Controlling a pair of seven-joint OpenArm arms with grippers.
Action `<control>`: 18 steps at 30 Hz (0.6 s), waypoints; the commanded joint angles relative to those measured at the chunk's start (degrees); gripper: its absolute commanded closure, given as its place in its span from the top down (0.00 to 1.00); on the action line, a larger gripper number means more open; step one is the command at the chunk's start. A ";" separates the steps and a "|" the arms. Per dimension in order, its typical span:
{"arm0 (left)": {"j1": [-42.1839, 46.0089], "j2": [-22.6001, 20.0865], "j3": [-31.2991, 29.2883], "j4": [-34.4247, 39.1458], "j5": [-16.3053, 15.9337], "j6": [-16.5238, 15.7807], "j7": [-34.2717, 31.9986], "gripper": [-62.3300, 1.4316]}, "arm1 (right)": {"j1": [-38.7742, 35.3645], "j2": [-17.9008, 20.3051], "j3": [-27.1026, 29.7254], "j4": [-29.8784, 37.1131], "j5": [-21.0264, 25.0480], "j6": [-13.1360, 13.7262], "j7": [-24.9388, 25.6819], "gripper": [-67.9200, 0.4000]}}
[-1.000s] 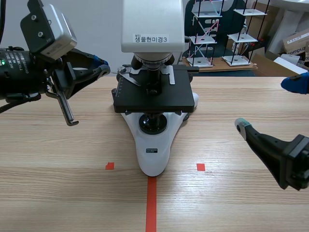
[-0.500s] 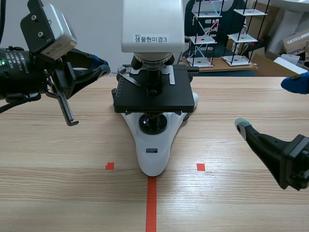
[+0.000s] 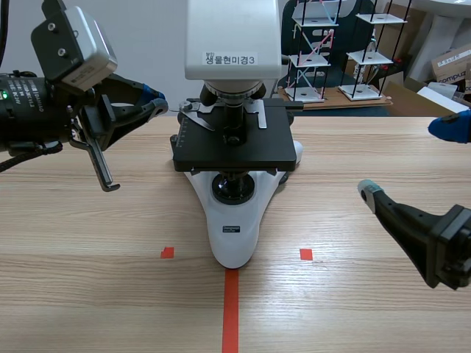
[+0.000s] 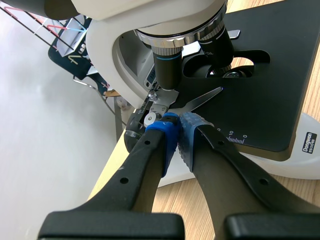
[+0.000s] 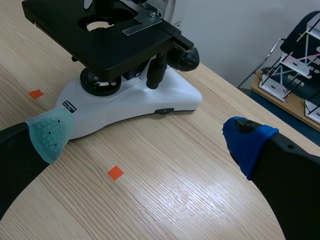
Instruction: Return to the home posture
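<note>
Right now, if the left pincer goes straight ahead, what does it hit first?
The stage clip on the microscope: the shut left pincer has its tips right at it, maybe touching; depth is unclear.

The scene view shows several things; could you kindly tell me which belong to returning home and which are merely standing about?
Belonging to the job:
left gripper, fingers shut beside the stage clip
right gripper, fingers open

Merely standing about:
microscope
wire racks
cardboard box
</note>
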 commanded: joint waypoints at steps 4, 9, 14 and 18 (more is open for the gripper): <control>-0.20 -0.07 0.04 0.59 -0.17 0.31 -0.59 0.05 | 0.52 0.42 0.09 0.63 0.39 -0.20 0.83 1.00; -0.20 -0.07 0.04 0.59 -0.17 0.31 -0.59 0.05 | 0.52 0.42 0.09 0.63 0.39 -0.20 0.81 1.00; -0.20 -0.07 0.04 0.59 0.13 0.31 -0.61 0.05 | 0.52 0.42 0.09 0.63 0.39 -0.20 0.81 1.00; -0.20 -0.09 0.04 0.59 0.87 0.31 -0.61 0.05 | 0.52 0.42 0.09 0.63 0.39 -0.20 0.81 1.00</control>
